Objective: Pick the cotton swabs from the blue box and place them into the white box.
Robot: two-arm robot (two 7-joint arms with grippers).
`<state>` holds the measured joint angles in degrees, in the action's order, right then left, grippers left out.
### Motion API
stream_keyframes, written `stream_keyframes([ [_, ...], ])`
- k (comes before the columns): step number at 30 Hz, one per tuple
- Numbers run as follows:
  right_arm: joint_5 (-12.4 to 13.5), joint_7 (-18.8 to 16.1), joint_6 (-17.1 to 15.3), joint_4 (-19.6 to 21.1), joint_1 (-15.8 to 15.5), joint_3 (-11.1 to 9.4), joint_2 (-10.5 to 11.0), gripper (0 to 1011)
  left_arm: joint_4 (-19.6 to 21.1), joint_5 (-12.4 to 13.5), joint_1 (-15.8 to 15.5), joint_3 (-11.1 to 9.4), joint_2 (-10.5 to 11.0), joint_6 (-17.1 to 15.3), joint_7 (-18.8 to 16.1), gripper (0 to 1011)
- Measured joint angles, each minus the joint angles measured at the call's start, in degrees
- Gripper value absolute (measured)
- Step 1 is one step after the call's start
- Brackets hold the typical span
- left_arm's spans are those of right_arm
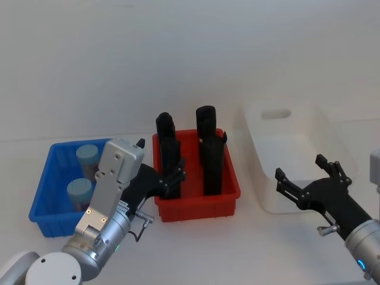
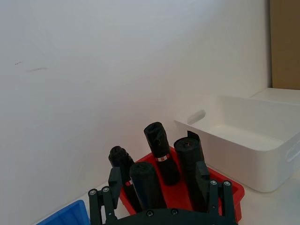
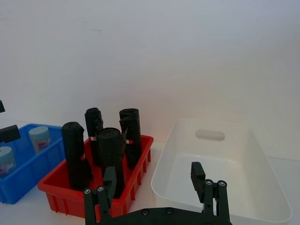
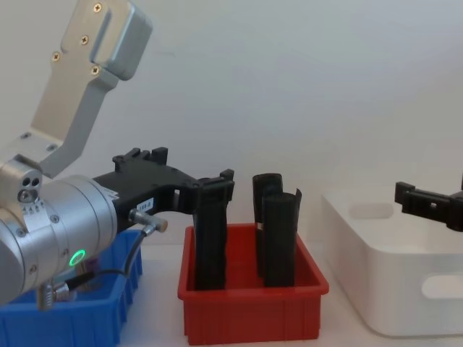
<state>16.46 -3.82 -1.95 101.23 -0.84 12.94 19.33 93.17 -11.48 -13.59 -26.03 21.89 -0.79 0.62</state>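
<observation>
Left gripper (image 2: 158,178), jaws open, hovered between blue box (image 1: 41,196) and red bin (image 1: 196,205). Right gripper (image 1: 300,169), jaws open, hovered at the white box (image 1: 332,133).

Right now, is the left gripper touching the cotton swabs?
Apart. Head view: left gripper, open, hangs at the red bin; both cotton swabs sit leftward in the blue box.
</observation>
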Motion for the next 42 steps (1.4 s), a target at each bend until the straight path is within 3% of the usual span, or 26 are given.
stream_keyframes([
  [20,0.00,0.00,0.00,0.00,0.00,0.00,0.00,1001,-0.75,-0.49,-0.55,0.61,-0.03,-0.64,0.21,1004],
  [42,0.00,0.00,0.00,0.00,0.00,0.00,0.00,1002,-7.12,-5.79,-4.04,5.21,0.67,-7.74,0.17,1004],
])
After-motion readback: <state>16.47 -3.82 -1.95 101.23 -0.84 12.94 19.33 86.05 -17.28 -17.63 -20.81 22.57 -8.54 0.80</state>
